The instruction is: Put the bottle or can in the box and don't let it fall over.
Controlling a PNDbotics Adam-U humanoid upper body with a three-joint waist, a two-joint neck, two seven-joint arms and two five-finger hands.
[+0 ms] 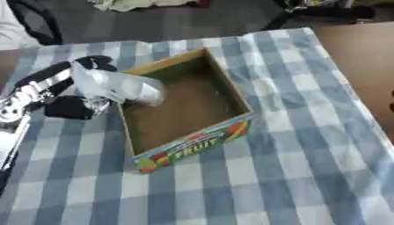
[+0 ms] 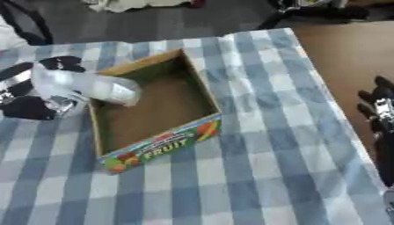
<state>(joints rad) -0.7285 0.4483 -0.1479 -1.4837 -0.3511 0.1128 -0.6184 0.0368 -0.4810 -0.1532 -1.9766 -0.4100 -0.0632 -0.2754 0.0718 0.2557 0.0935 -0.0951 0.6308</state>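
Checked blue-white cloth covers table. Near its middle I see open cardboard box, "FRUIT" printed on its near wall, nothing resting on its floor. My left hand, at cloth's left edge, fingers opening round clear plastic bottle, bottle tilted over box's left wall. My right hand idle past cloth's right edge, fingers relaxed, apart.

You are looking at soft, even daylight with only faint shadows inside the box. Motion blur is smearing the bottle and left hand; everything is reading slightly hazy.
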